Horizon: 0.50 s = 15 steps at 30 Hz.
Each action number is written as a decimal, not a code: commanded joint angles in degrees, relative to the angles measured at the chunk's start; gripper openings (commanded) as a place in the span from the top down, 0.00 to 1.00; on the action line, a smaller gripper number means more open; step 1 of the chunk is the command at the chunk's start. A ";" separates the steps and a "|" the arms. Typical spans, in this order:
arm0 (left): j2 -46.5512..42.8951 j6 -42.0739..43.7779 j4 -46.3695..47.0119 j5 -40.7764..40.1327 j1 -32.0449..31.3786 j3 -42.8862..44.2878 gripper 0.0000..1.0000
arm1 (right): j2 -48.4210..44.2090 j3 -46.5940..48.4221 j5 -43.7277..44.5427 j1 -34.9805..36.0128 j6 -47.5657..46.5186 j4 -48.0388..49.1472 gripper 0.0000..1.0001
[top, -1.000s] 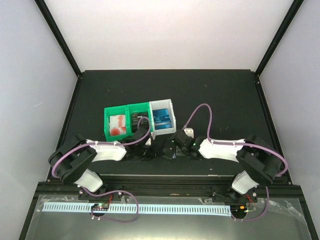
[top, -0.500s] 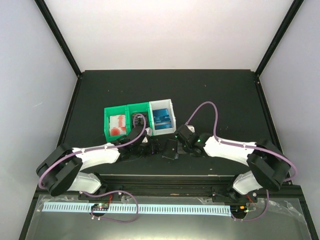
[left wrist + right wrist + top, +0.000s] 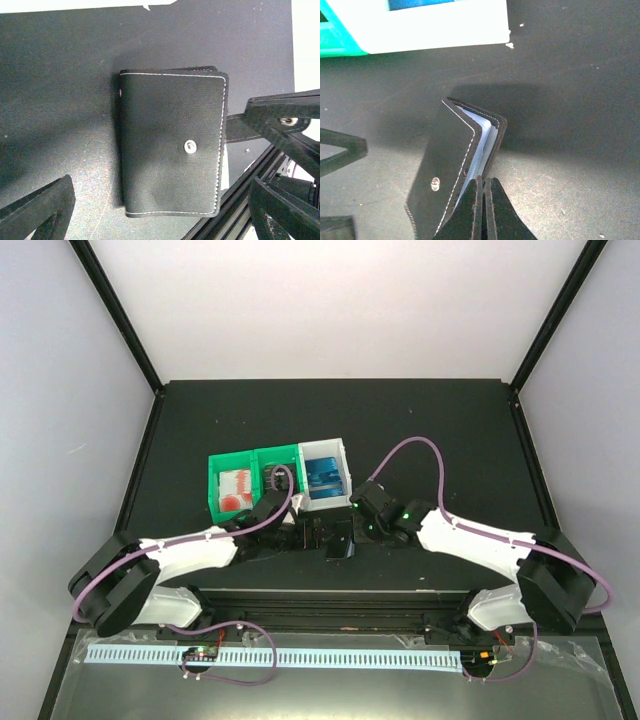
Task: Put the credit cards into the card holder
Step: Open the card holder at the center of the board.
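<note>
while the black card holder (image 3: 170, 145) lies folded on the table (image 3: 55, 70), my left fingers (image 3: 42, 205) stand wide either side of it. my right fingers (image 3: 467, 212) are pinched narrow on its open edge.

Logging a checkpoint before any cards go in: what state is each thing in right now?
card holder, lying folded, front cover ajar, pale inside showing.
left claw, open, spread wide over the holder.
right claw, shut, apparently pinching the holder's edge.
red-and-white cards, lying in the green bin.
blue cards, lying in the white bin.
</note>
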 commanded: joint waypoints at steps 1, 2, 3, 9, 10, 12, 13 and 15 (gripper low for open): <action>1.65 2.17 2.22 2.88 0.48 1.46 0.03 | -3.87 0.71 -1.23 -0.11 -2.44 0.73 0.99; 2.25 2.32 2.44 3.30 0.49 1.54 0.03 | -4.16 0.84 -0.99 -0.13 -2.74 0.57 0.99; 2.66 2.47 2.86 4.01 0.49 1.68 0.02 | -4.18 0.96 -0.84 -0.14 -2.98 0.23 0.99; 5.48 3.03 3.29 7.79 0.48 3.53 0.01 | -2.22 0.27 -1.06 -0.14 -3.28 0.75 0.99; 5.70 3.28 3.31 8.15 0.49 3.77 0.01 | -1.79 0.14 -1.15 -0.12 -3.25 0.95 0.99; 5.99 3.76 3.27 8.86 0.49 4.00 0.01 | -1.65 -0.10 -1.58 -0.12 -3.18 1.40 0.99; 6.08 3.90 3.30 9.07 0.49 4.07 0.01 | -1.76 -0.13 -1.84 -0.16 -3.34 1.60 0.99; 6.30 4.62 3.24 9.96 0.46 4.53 0.01 | -2.27 -0.22 -2.26 -0.12 -3.47 2.12 0.99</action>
